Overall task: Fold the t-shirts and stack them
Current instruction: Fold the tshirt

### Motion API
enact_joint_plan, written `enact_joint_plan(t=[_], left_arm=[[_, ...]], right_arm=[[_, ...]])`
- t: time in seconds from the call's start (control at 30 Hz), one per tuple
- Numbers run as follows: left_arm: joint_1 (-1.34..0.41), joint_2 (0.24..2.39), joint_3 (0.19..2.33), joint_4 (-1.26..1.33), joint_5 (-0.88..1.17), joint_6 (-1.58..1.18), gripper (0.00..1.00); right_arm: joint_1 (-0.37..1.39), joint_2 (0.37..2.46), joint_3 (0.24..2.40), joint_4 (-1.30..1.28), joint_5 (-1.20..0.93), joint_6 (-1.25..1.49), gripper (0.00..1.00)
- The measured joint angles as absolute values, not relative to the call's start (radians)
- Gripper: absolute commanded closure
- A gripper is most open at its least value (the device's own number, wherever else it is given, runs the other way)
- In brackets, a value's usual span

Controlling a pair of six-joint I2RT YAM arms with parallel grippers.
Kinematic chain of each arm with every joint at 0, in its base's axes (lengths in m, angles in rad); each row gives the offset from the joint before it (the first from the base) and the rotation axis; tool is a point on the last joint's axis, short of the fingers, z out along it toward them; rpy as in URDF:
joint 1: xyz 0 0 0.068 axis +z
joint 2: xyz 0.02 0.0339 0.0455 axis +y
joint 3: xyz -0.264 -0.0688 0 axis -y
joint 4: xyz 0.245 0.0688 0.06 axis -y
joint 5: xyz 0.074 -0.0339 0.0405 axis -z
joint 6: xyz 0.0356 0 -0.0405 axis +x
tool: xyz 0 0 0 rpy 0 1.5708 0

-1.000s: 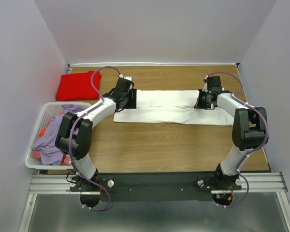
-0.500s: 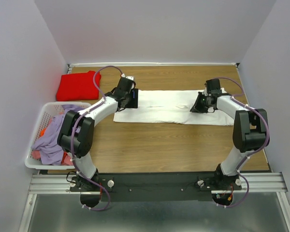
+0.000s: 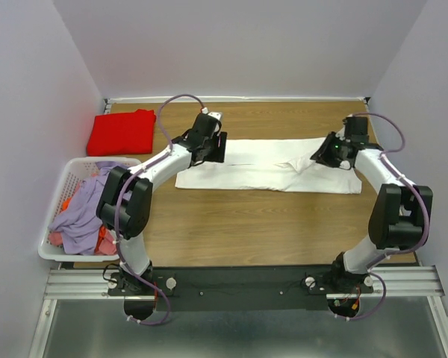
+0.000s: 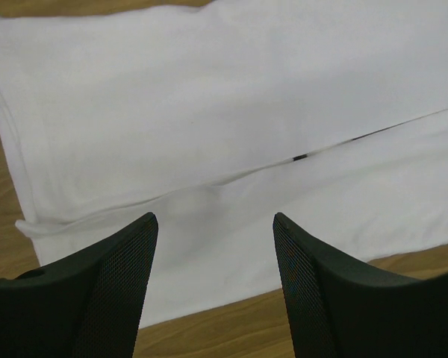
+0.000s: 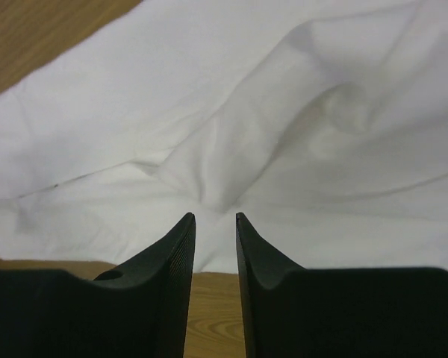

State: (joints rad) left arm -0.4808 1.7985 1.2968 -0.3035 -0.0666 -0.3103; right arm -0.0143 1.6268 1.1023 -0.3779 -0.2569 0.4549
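- A white slatted plastic laundry basket (image 3: 51, 246) is seen at the left edge of the wood-grain table (image 3: 246, 224). It is filled with crumpled cloth: a lavender garment (image 3: 78, 216) is draped on top, and orange-red pieces are tucked under it.
- The red t-shirt (image 3: 121, 131) is laid in the far left corner of the table. It is folded into a flat, roughly rectangular pad just beyond the basket.
- The left gripper (image 3: 213, 147) is held over the left end of the white t-shirt (image 3: 261, 168). Its jaws are spread wide and nothing is gripped between them. Fine mesh-textured pads (image 4: 119, 291) are shown on the dark fingers.
- The white t-shirt is spread as a long flat band across the far middle of the table. It is folded lengthwise, with one soft edge overlapping along its length. A small black mark is glimpsed at that edge in the left wrist view. The cloth is smooth at the left and rumpled into a raised crease at the right.
- The right gripper (image 3: 325, 154) is poised over the rumpled right end. Its jaws are parted by a narrow gap and no cloth is caught between them.
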Motion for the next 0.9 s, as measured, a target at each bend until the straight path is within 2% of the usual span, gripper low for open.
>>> enact_joint_plan(t=[0.1, 0.3, 0.57, 0.7, 0.87, 0.9], left_arm=[[-0.511, 1.823, 1.367, -0.305, -0.053, -0.3, 0.28], [-0.582, 1.915, 1.531, -0.27, -0.008, -0.275, 0.28], [-0.7, 2.061, 1.675, -0.144, 0.093, -0.211, 0.3], [-0.764, 2.125, 1.695, -0.061, 0.122, -0.184, 0.37], [-0.82, 2.223, 1.751, 0.015, 0.159, -0.156, 0.53], [-0.826, 2.236, 1.757, 0.023, 0.166, -0.152, 0.53]], right_arm=[[-0.121, 1.605, 1.102, -0.368, -0.266, 0.464, 0.68], [-0.32, 1.608, 1.048, -0.26, -0.346, 0.577, 0.66], [-0.333, 1.674, 1.011, -0.146, -0.386, 0.646, 0.64], [-0.333, 1.71, 1.005, -0.12, -0.39, 0.646, 0.64], [-0.333, 1.733, 1.005, -0.078, -0.405, 0.643, 0.66], [-0.333, 1.737, 1.005, -0.075, -0.406, 0.643, 0.66]])
